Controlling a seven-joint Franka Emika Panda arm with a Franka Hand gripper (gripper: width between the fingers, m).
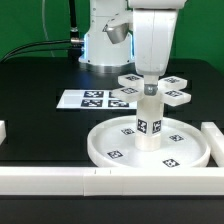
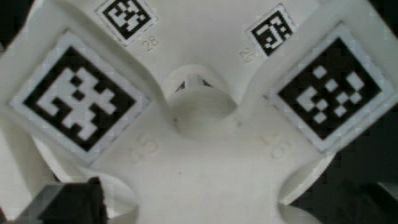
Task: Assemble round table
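Presently, in the exterior view, the round disc [image 1: 150,143] lies rim-up on the black table [image 1: 40,80], near the white border blocks [image 1: 60,181]. The cylindrical leg [image 1: 149,120] stands upright at the disc's centre. The cross-shaped foot [image 1: 152,91] sits on top of the leg, its tagged arms spreading level. The gripper [image 1: 150,80] comes straight down onto the foot's hub. The marker board [image 1: 95,99] lies behind, toward the exterior view's left, apart from the work.

In the wrist view, the foot's tagged arms [image 2: 80,92] fan out around a raised hub [image 2: 196,95]. One dark fingertip [image 2: 71,200] shows at each bottom corner. The fingers are open, though any contact with the hub is hidden in both views.

Judgement: the step in hand is fitting the foot onto the leg, late in the assembly. The next move calls for turning the foot about the leg's axis until seated, keeping the leg upright and the disc still.
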